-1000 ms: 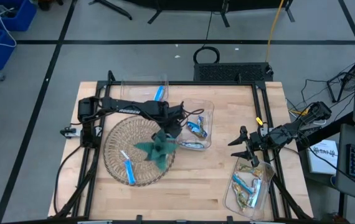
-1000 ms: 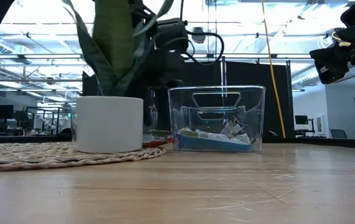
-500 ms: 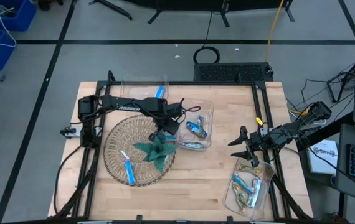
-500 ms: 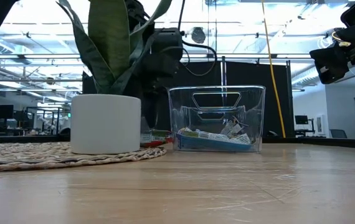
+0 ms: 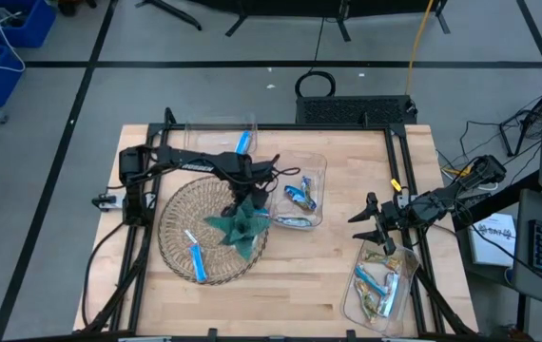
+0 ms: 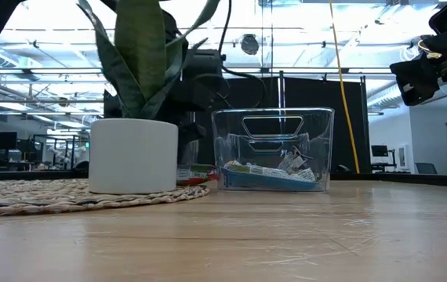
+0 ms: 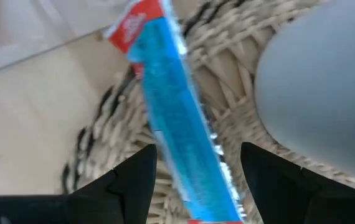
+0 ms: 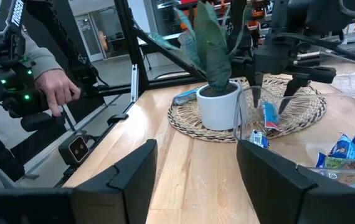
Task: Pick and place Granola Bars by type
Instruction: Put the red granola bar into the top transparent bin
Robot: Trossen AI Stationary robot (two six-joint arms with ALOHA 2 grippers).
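Claw of the left arm (image 5: 249,193) over the woven mat, fingers spread around a blue bar.

The left claw's dark fingers (image 7: 134,180) stand open on either side of a shiny blue granola bar (image 7: 177,124) with a red end, which lies on the woven wicker mat (image 5: 181,223) beside the white plant pot (image 6: 133,155), its long axis running straight away from the wrist. Compared with a second ago, the left arm has moved slightly away from the middle clear bin (image 5: 300,195), inward over the mat. The right claw (image 5: 374,228) hangs open above the right clear bin (image 5: 380,285) of bars near the bench's (image 5: 328,275) edge.
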